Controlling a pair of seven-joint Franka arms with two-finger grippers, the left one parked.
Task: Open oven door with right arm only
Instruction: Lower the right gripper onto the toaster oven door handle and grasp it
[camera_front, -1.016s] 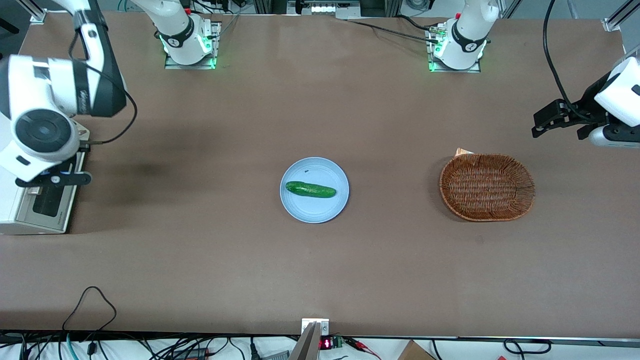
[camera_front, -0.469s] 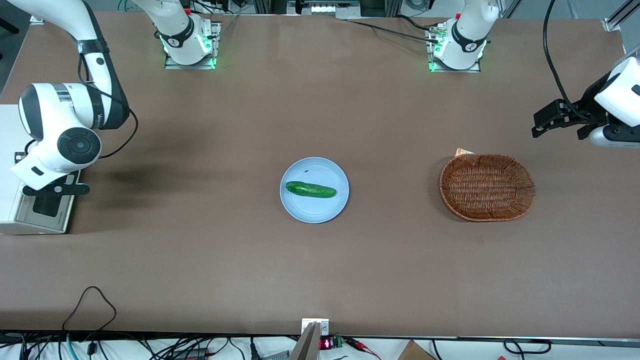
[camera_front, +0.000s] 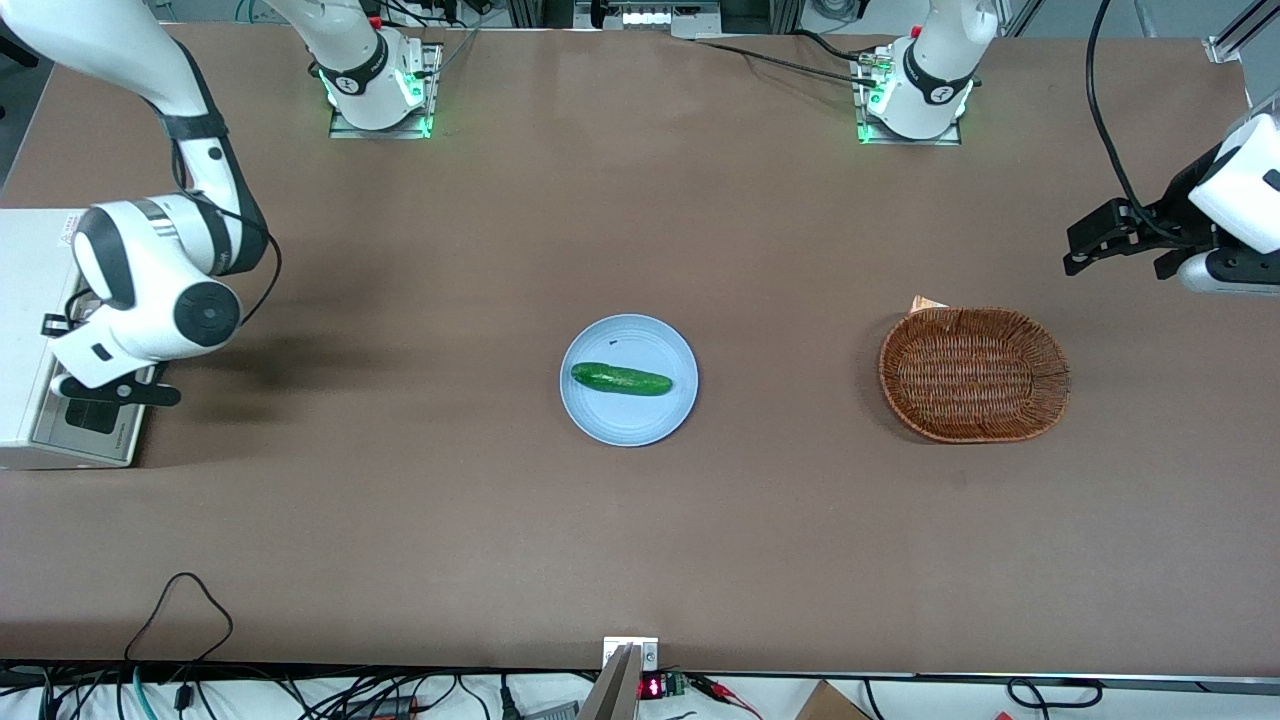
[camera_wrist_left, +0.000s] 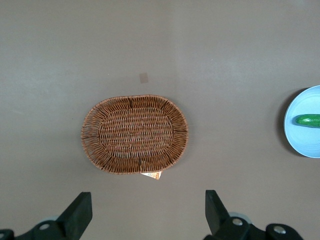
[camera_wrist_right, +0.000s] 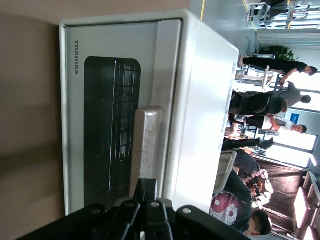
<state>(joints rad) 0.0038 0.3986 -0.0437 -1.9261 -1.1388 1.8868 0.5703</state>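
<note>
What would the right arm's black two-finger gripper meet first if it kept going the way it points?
Probably the pale bar handle on the silver-grey oven door; the gripper points along it, though depth is unclear.

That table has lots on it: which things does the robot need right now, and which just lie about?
Needed: oven door, its handle, toaster oven, gripper in front of that door.
Lying about: blue plate, cucumber on it, wicker basket.
</note>
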